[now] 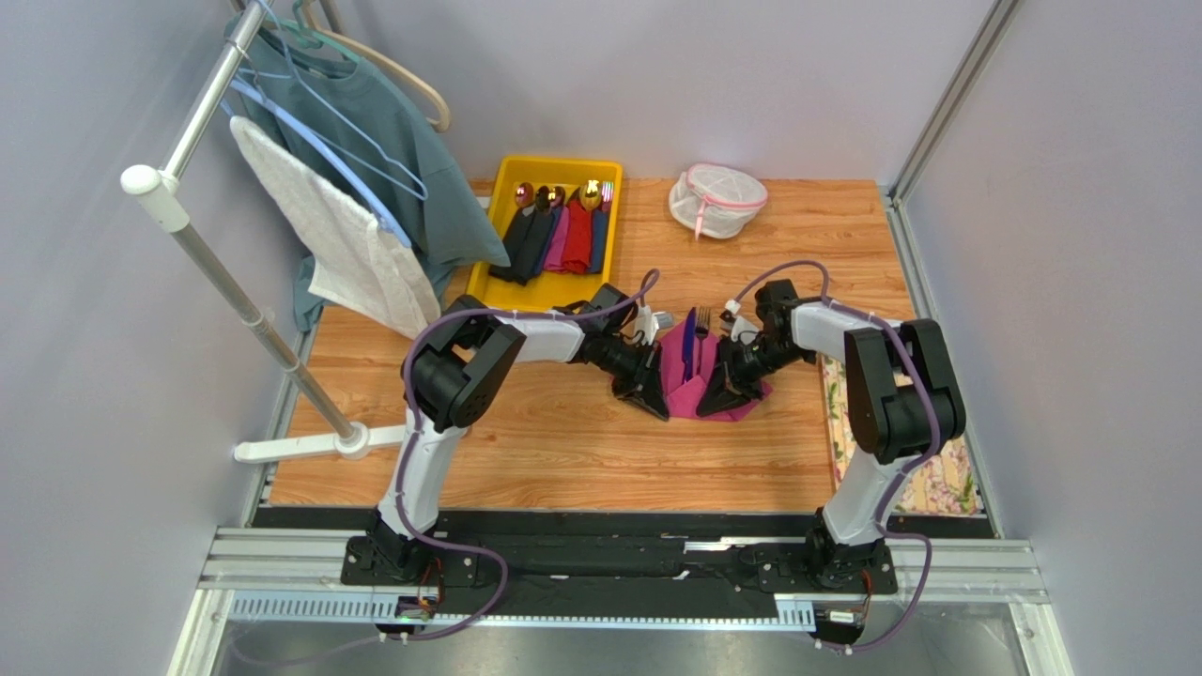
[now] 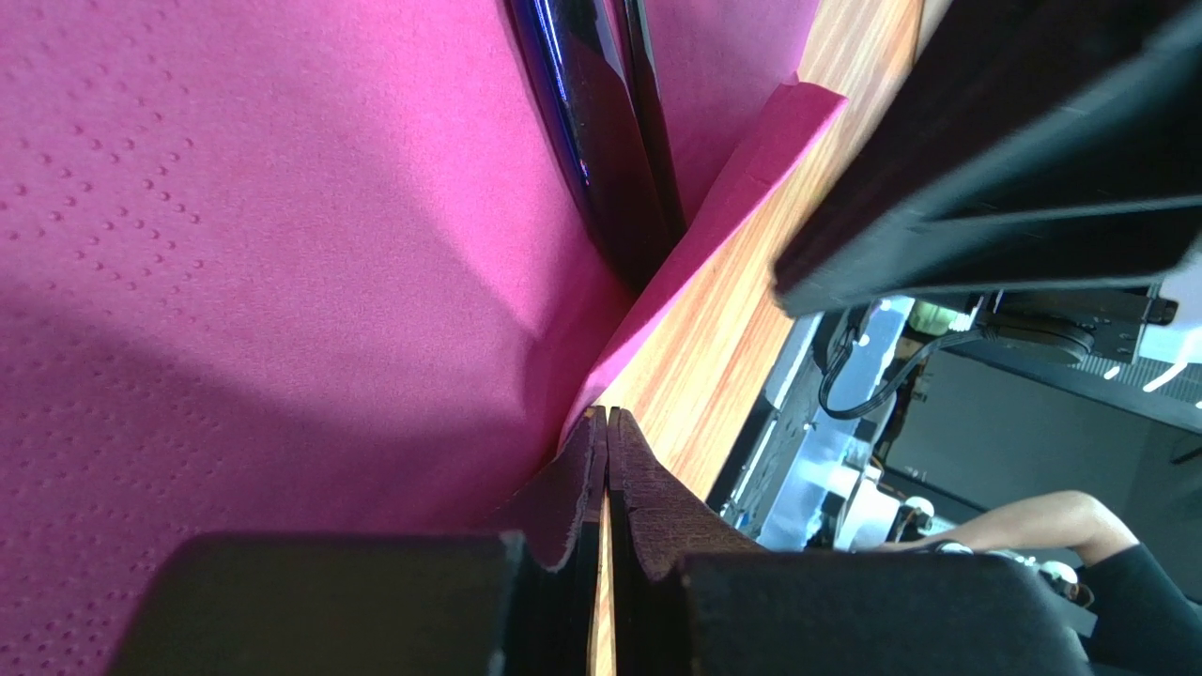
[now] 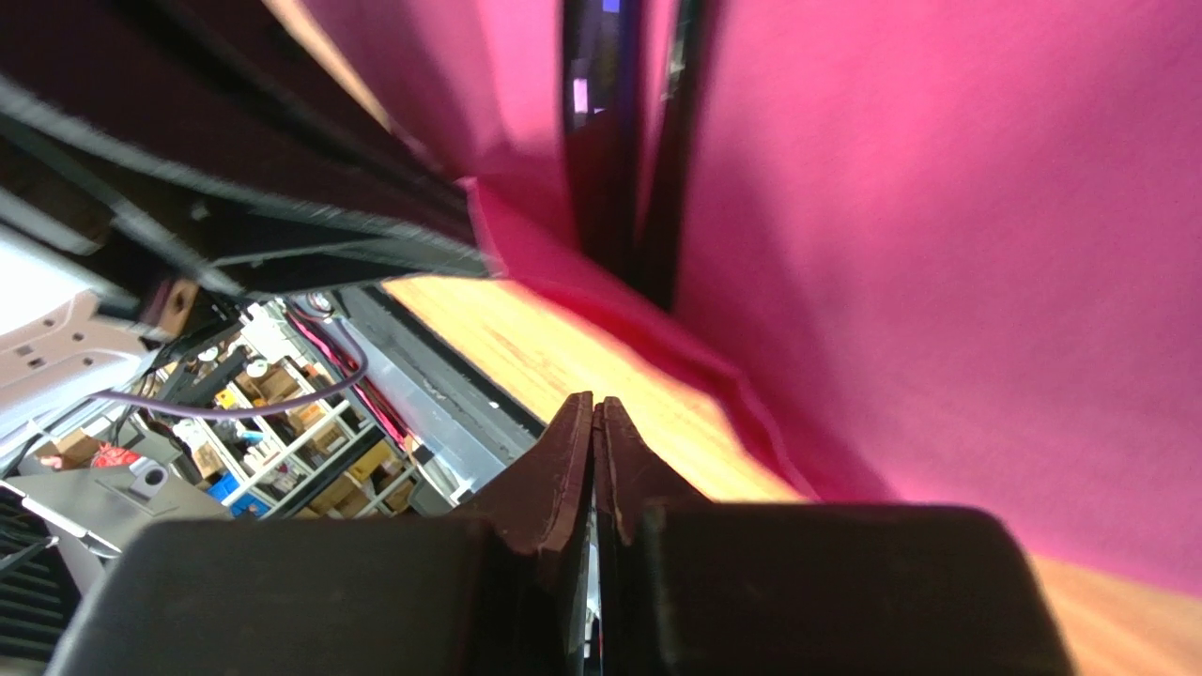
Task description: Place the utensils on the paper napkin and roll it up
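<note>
Here, the left pincer (image 2: 607, 430) and right pincer (image 3: 596, 416) are seen shut at the napkin (image 2: 254, 282) edge; whether paper is nipped cannot be told. Dark utensils (image 2: 600, 155) are laid just beyond the tips.

You will find no text, label, brand, number or sign that can be read in any of the views. The paper napkin (image 2: 254, 282), just right of the left end effector (image 2: 607, 417), carries only a pattern of small embossed dots, no lettering. Beyond and left of the right end effector (image 3: 594, 406), the boxes (image 3: 332, 472) on the shelves (image 3: 268, 423) are too blurred and small for you to read anything on them.
</note>
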Tool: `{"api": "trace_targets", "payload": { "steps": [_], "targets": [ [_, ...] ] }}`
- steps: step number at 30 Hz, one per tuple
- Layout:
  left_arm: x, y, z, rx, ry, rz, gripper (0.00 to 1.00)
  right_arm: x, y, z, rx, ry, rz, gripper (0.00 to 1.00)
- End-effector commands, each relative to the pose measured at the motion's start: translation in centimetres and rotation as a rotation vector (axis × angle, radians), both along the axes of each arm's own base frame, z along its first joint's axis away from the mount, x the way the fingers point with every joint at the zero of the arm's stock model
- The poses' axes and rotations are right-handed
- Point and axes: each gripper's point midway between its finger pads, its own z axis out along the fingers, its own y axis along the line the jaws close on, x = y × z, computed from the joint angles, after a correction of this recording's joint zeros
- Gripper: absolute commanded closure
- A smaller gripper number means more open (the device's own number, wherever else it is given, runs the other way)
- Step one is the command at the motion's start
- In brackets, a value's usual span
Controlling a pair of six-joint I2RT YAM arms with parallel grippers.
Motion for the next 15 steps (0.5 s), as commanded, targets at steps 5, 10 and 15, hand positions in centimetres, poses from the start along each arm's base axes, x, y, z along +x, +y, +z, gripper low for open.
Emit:
{"api": "trace_targets", "payload": {
  "steps": [5, 10, 15],
  "targets": [
    [0.4, 0.1, -0.5, 0.021, 0.002, 0.012, 0.99, 1.5, -0.2, -2.1, -0.041, -0.025, -0.006, 0.96],
    [0.6, 0.3, -0.6, 0.026, 0.0, 0.017, 1.0, 1.2, -0.6, -3.0, -0.07, -0.009, 0.001, 0.96],
    [0.7, 0.5, -0.8, 0.032, 0.003, 0.023, 1.0, 0.9, -1.4, -3.3, -0.104, -0.003, 0.005, 0.97]
  ]
}}
